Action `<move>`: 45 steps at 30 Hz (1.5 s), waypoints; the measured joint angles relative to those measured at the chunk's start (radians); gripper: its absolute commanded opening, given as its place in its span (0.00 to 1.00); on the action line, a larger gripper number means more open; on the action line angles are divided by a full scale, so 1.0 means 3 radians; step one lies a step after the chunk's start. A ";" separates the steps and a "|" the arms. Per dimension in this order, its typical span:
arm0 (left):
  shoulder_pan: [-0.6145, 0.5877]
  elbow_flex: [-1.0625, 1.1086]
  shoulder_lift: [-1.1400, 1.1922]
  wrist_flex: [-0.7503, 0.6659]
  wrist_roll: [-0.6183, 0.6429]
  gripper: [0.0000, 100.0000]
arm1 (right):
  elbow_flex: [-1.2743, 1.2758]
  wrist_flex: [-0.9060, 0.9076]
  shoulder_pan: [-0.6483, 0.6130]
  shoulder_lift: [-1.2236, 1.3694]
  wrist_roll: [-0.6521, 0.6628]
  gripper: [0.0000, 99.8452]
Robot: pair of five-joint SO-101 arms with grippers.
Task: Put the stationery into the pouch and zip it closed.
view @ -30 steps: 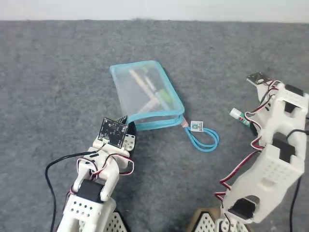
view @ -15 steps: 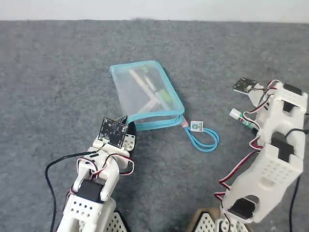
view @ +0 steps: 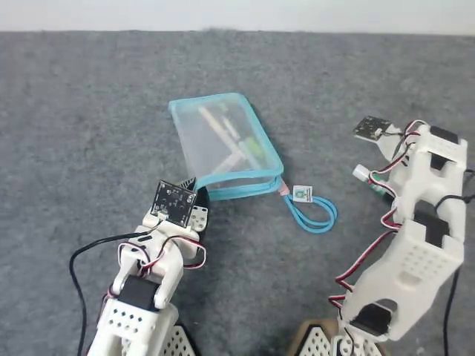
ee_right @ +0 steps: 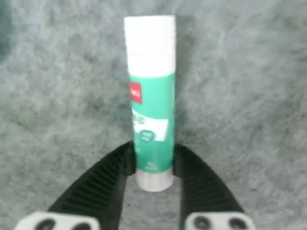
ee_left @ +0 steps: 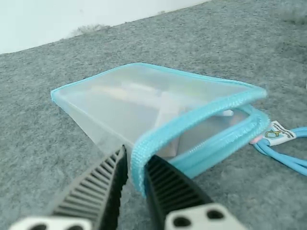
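A clear pouch [view: 223, 144] with a light-blue zipper rim lies mid-table, with several pens and a green item inside. Its mouth faces the near side and gapes open. My left gripper [ee_left: 135, 160] is shut on the blue rim [ee_left: 192, 122] at the mouth's corner; in the high view it sits at that same corner [view: 200, 191]. At the right, a green and white glue stick [ee_right: 149, 91] sits between the jaws of my right gripper [ee_right: 152, 155], which grip its lower end. From above, the stick's white tip [view: 361, 173] and part of its green body poke out beside the right arm.
A blue loop cord [view: 315, 213] with a small white tag [view: 300, 193] trails from the pouch's zipper toward the right arm. The grey felt surface [view: 89, 133] is open to the left and behind the pouch. A pale wall edge runs along the far side.
The right arm's wrist has swung left toward the pouch, but the glue stick has stayed where it lay. The left arm and pouch have not moved.
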 measured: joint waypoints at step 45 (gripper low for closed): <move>0.0020 0.0000 0.0000 0.0000 0.0000 0.01 | 0.0721 0.1442 -0.3099 -0.1969 -0.2726 0.01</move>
